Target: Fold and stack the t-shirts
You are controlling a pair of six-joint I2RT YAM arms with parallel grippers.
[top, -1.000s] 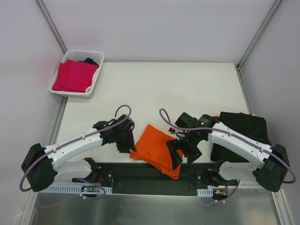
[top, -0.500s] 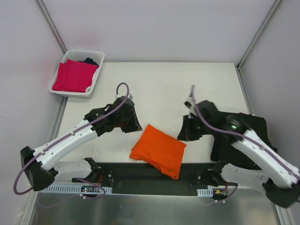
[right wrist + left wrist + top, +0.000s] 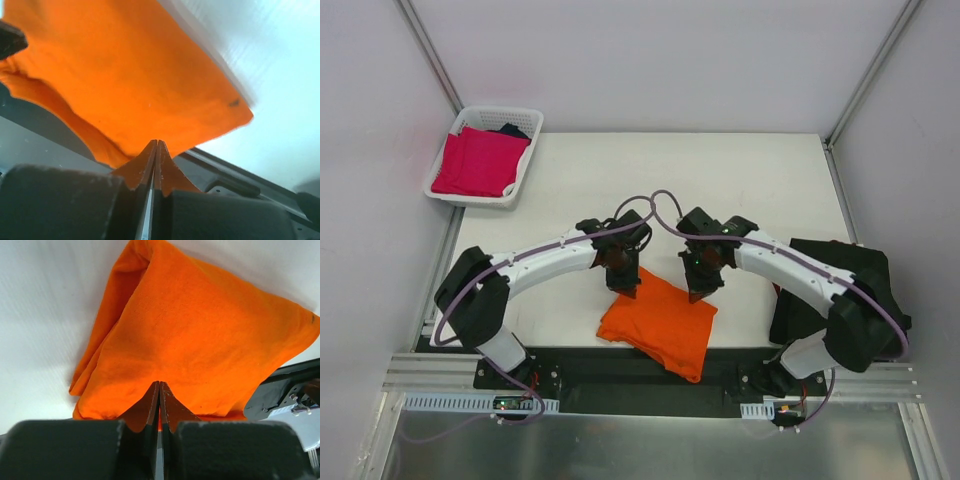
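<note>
I can read no words, labels, brand marks, numbers or signs in any of these views.
</note>
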